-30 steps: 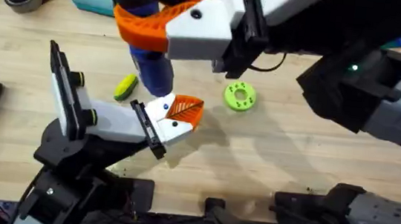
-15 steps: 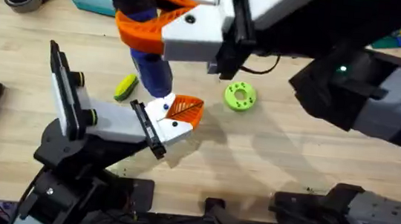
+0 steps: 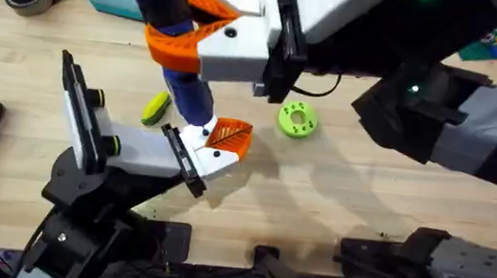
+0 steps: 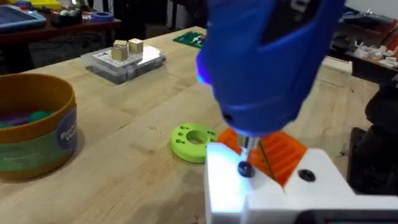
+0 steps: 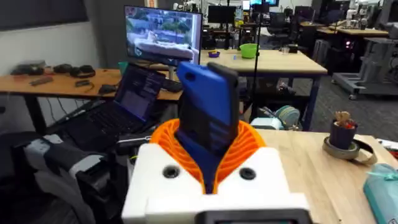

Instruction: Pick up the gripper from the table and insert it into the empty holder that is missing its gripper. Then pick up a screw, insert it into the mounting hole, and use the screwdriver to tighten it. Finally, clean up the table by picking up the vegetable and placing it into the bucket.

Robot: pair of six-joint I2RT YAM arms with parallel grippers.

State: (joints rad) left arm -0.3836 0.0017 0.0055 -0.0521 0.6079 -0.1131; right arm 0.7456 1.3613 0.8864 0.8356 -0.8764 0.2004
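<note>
My right gripper (image 3: 187, 21) is clamped on the screwdriver (image 3: 165, 5), orange pads pressed against its blue handle — the handle's top is cut off at the overhead frame's edge. The tip stands on the screw (image 4: 245, 168) in the white gripper (image 3: 215, 145) seated on the holder (image 3: 181, 160); blue glare hides the screw head's detail. The vegetable (image 3: 155, 108) lies beside the shaft. The bucket (image 4: 34, 124) sits apart, half cropped. My left claw's state — shut.
</note>
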